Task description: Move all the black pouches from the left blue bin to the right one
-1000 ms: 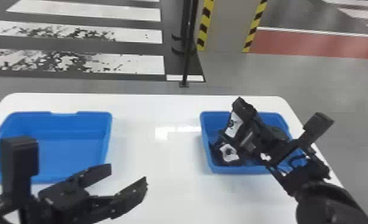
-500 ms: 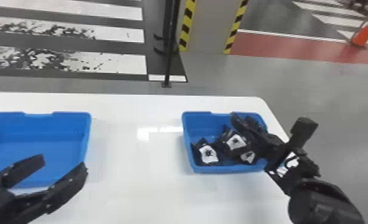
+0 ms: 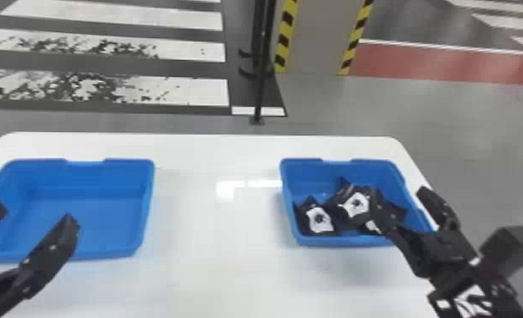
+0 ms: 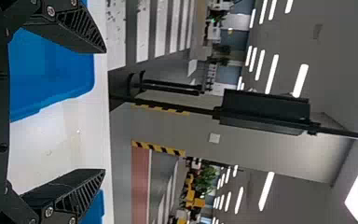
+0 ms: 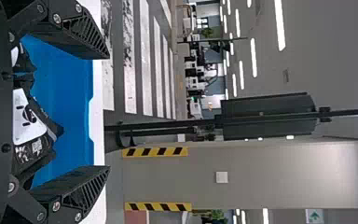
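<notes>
In the right bin (head view), pouches lie heaped; left wrist view, left gripper, fingers apart; right wrist view, right gripper, fingers likewise apart; a low exit could snag a raised corner, dragging a pouch out.

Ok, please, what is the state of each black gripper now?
Left black gripper: open, holding nothing.
Right black gripper: open, holding nothing, at the right blue bin.
</notes>
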### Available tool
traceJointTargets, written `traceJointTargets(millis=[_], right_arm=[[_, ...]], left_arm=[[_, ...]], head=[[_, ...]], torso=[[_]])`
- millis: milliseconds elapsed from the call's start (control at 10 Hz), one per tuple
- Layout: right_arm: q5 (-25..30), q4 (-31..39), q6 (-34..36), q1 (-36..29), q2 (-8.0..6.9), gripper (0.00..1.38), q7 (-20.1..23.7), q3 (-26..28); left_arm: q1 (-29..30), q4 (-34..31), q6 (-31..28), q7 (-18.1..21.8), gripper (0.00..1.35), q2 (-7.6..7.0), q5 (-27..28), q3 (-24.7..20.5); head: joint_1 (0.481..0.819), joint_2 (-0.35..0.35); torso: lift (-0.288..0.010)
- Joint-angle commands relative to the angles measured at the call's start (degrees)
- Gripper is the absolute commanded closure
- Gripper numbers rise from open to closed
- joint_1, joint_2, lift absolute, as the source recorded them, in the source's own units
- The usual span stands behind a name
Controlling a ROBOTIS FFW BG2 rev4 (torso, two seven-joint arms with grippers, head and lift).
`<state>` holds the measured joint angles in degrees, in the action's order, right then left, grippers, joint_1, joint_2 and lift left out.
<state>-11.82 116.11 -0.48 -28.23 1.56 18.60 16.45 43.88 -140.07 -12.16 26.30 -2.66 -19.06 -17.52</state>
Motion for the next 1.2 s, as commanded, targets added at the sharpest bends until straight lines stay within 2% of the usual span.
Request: traceJointTargets(millis=[0,100,200,300,400,500,1100], right_arm=[[1.5,5.5,-6.1,-7.6,-1.61,0.19,-0.1,-0.7],[1.5,7.7,-8.2,-10.9,-1.61,0.19,-0.1,-2.2],[1.2,9.7,-9.2,-13.8,-1.61,0.19,-0.2,-3.7],[1.0,12.3,-9.2,-16.8,-1.61,0.19,-0.5,-4.8],[0.9,13.2,-9.4,-17.8,-1.61,0.19,-0.8,-5.5],[0.7,13.2,-9.5,-17.8,-1.61,0.19,-0.8,-5.5],[0.4,12.9,-9.5,-17.9,-1.61,0.19,-0.8,-6.7]], left_arm=[[2.2,2.9,8.1,-0.1,0.14,1.42,3.0,-3.6],[2.9,5.0,10.3,-0.1,0.14,1.69,3.2,-4.2],[3.2,7.3,12.0,-0.1,0.14,1.34,2.0,-3.3],[3.4,7.5,12.2,-0.5,0.14,1.78,1.9,-2.7],[3.4,7.4,11.6,-0.5,0.14,2.80,1.9,-3.4],[3.4,7.4,11.6,-0.5,0.14,2.80,1.9,-3.4],[2.1,7.7,8.8,-0.5,0.14,2.80,2.0,-1.7]], head=[[0.695,-0.106],[0.695,-0.059],[0.695,-0.031],[0.695,0.012],[0.695,0.037],[0.695,0.056],[0.695,0.063]], torso=[[-0.140],[-0.140],[-0.140],[-0.140],[-0.140],[-0.140],[-0.140]])
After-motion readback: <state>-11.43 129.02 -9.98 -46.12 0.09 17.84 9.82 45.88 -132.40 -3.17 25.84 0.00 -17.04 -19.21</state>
